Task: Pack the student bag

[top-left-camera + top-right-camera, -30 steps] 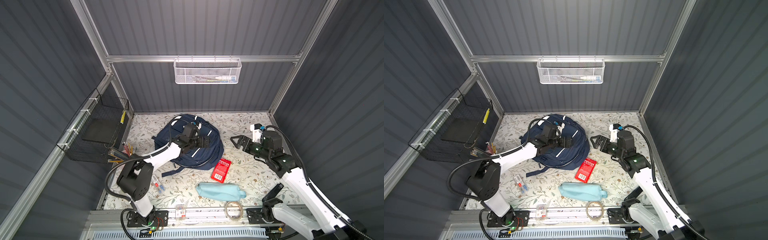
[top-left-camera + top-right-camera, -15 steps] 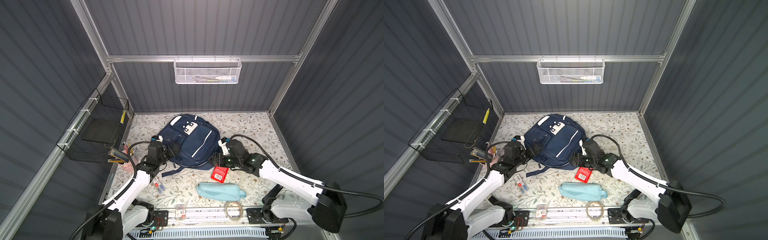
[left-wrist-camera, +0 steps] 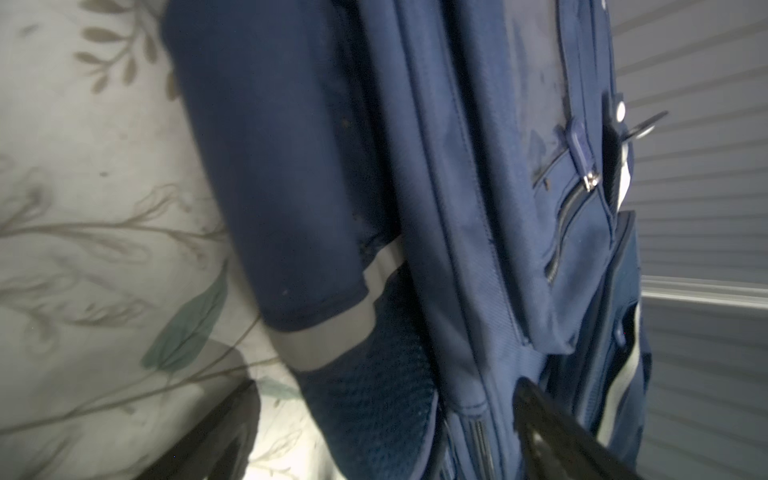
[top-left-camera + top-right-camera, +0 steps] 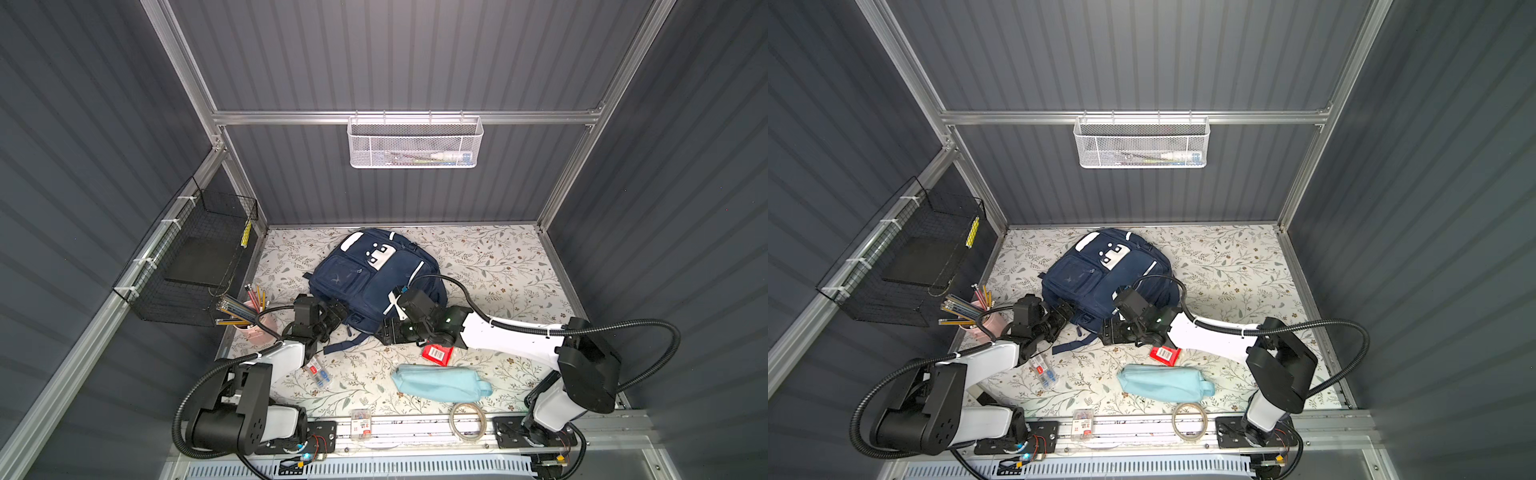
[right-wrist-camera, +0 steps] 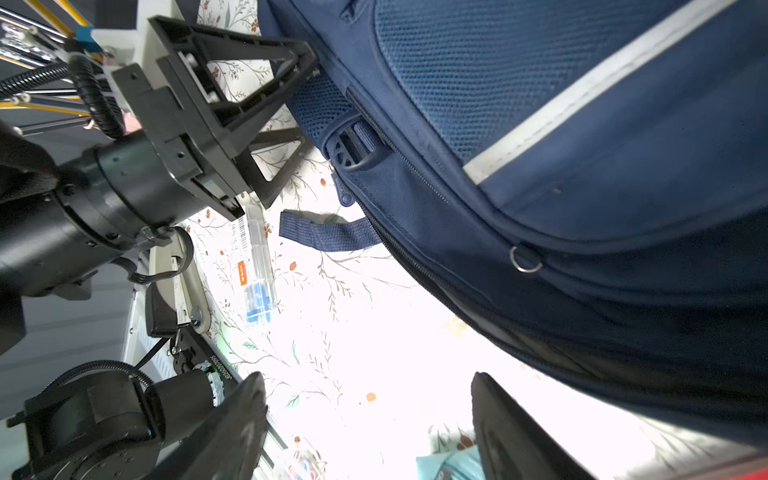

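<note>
The student bag (image 4: 374,274) (image 4: 1100,274) is navy with white stripes and lies front-up at the middle back of the floral mat in both top views. My left gripper (image 4: 336,311) (image 4: 1065,311) is open at the bag's near left corner. In the left wrist view that mesh corner (image 3: 374,399) sits between the spread jaws of my left gripper (image 3: 384,436). My right gripper (image 4: 388,332) (image 4: 1111,330) is open above the mat at the bag's near edge. The right wrist view shows only bright mat between its fingers (image 5: 511,436), with the bag (image 5: 582,208) beside one of them.
Near the front lie a red box (image 4: 436,353), a light-blue pouch (image 4: 440,382), a tape roll (image 4: 467,419), a clear pack (image 4: 318,372) and a small clip box (image 4: 360,419). A pink pencil cup (image 4: 249,320) stands left, under a black wire basket (image 4: 195,257). A white mesh basket (image 4: 415,143) hangs behind.
My left gripper came off the top of the bag and my right gripper came down from the right. Both are now at the bag's near edge, only the left one low, jaws slightly narrower.
</note>
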Controlling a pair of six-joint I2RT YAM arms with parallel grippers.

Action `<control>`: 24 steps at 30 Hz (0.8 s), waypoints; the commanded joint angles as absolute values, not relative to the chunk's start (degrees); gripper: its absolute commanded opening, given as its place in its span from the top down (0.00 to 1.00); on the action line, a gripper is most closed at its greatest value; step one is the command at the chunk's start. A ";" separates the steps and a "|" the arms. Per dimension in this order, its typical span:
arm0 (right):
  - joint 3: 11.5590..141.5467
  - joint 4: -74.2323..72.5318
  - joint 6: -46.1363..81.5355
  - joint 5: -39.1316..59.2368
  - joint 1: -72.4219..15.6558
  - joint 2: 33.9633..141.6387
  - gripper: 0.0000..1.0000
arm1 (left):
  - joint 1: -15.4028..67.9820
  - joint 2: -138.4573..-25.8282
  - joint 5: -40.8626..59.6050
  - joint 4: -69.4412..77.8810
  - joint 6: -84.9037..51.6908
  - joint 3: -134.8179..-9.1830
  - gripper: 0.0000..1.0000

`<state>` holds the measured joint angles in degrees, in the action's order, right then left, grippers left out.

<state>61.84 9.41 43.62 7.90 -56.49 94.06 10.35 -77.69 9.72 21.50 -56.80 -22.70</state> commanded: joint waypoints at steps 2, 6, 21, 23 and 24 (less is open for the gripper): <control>65.09 7.16 41.84 10.40 -57.60 97.32 0.29 | 10.43 -78.55 10.98 26.41 -56.13 -22.37 0.57; 67.65 6.16 40.81 12.44 -58.88 101.79 0.43 | 12.07 -76.46 11.14 25.02 -56.93 -23.06 0.88; 77.09 12.56 38.69 -10.34 -59.78 110.53 0.40 | 20.60 -64.34 11.13 22.29 -63.76 -23.77 0.94; 79.02 14.60 36.87 -14.58 -59.68 111.58 0.41 | 20.78 -64.66 11.62 23.16 -64.45 -23.27 0.95; 80.06 15.06 35.85 -15.63 -59.51 112.15 0.41 | 20.94 -64.92 11.90 23.93 -64.98 -22.89 0.95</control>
